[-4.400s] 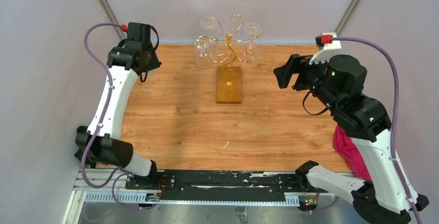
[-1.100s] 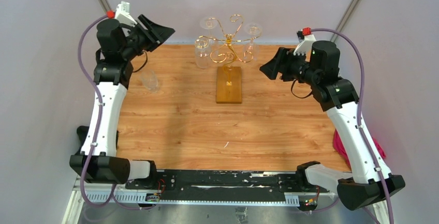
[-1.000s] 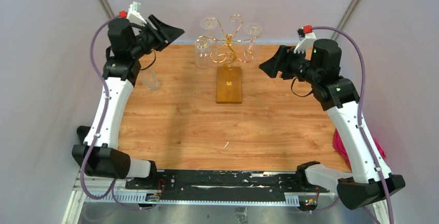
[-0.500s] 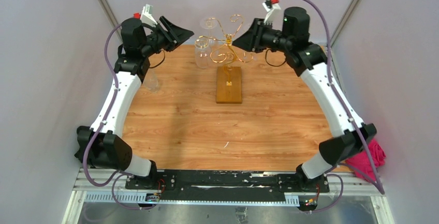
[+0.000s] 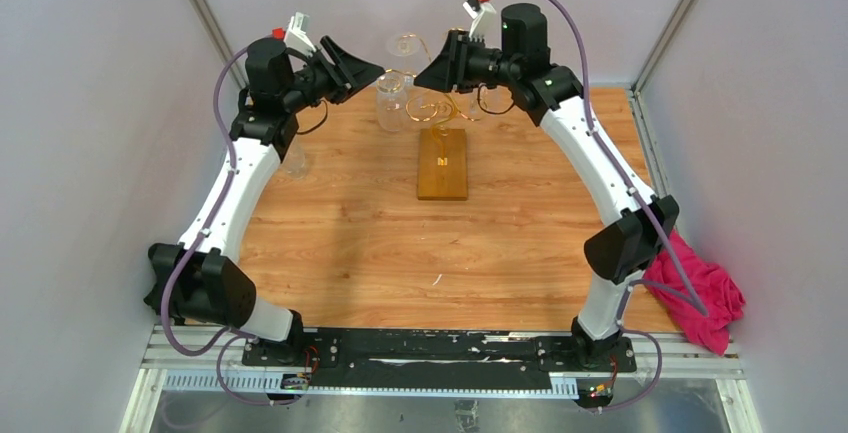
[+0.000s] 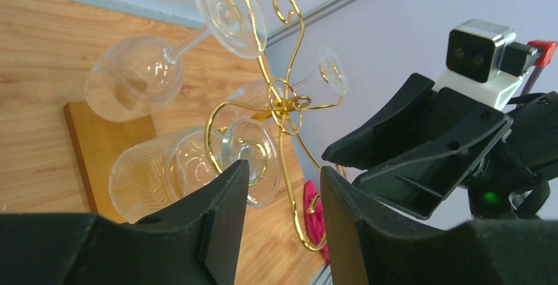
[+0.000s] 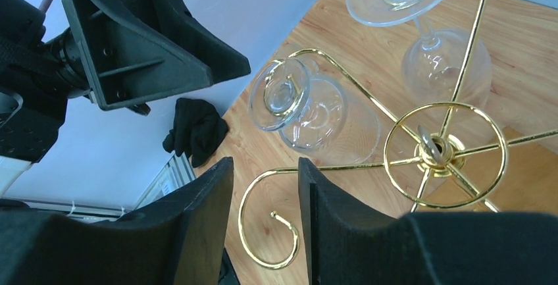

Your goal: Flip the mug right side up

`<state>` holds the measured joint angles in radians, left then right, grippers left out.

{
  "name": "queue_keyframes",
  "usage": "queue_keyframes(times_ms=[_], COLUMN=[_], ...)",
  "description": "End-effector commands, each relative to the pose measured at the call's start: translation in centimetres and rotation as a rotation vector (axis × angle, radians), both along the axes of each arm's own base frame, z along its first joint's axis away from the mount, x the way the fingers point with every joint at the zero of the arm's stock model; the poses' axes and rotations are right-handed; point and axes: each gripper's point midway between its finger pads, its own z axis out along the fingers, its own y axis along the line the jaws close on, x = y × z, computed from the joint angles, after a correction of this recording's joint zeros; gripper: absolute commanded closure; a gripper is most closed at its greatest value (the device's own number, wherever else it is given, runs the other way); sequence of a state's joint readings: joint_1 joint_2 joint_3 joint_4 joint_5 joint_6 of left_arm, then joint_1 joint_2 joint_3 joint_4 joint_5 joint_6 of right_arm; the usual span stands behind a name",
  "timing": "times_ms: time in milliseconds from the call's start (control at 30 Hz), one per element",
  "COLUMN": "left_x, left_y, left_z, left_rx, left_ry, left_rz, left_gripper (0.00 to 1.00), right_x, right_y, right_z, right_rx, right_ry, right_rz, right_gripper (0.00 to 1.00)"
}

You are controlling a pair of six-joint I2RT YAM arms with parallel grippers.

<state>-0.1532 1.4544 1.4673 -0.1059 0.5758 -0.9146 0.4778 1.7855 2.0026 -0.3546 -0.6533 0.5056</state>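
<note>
A small clear glass mug (image 5: pixel 296 161) peeks out on the table beside my left forearm, mostly hidden by it; I cannot tell which way up it stands. My left gripper (image 5: pixel 376 70) hangs high at the back, well to the right of the mug, and points at the gold rack (image 5: pixel 440 103). Its jaws (image 6: pixel 283 180) are open with nothing between them. My right gripper (image 5: pixel 420 80) faces it from the other side of the rack, open and empty (image 7: pixel 265 166). The two grippers' tips are close, with the rack's arms between them.
The gold wire rack stands on a wooden base (image 5: pixel 443 163) at the back centre, with stemmed glasses (image 6: pixel 135 77) hanging upside down from it. A pink cloth (image 5: pixel 705 293) lies off the table's right edge. A black cloth (image 7: pixel 196 130) lies by the left wall.
My right arm has swung left and toward the back from the right side to the rack. My left gripper has moved right toward the rack. The right jaws' width changed.
</note>
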Motion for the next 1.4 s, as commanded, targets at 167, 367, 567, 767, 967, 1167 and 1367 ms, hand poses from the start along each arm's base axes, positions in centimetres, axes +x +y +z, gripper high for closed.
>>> queue_keyframes(times_ms=[167, 367, 567, 767, 967, 1167, 1367], left_x=[-0.3, -0.4, -0.5, -0.5, -0.4, -0.4, -0.5], left_y=[-0.7, -0.9, -0.9, -1.0, -1.1, -1.1, -1.2], left_z=[-2.1, -2.1, -2.0, -1.9, -2.1, -2.3, -2.3], left_rx=[0.015, 0.003, 0.004, 0.001, -0.003, -0.002, -0.004], left_ry=[0.027, 0.025, 0.019, 0.014, 0.014, 0.015, 0.008], left_rz=[-0.038, -0.048, -0.052, -0.055, -0.057, -0.064, -0.068], left_gripper=[0.54, 0.59, 0.60, 0.63, 0.65, 0.66, 0.66], right_x=[1.0, 1.9, 2.1, 1.9, 2.4, 2.8, 2.8], right_y=[2.7, 3.5, 3.8, 4.0, 4.8, 5.1, 5.5], right_z=[-0.7, -1.7, -1.8, -0.6, -1.6, -2.1, -2.2], right_rx=[0.026, 0.025, 0.036, 0.064, 0.076, 0.083, 0.099], right_ry=[0.043, 0.067, 0.075, 0.066, 0.113, 0.135, 0.152], right_rz=[0.059, 0.065, 0.068, 0.074, 0.096, 0.100, 0.107], right_gripper=[0.55, 0.56, 0.58, 0.57, 0.59, 0.60, 0.70])
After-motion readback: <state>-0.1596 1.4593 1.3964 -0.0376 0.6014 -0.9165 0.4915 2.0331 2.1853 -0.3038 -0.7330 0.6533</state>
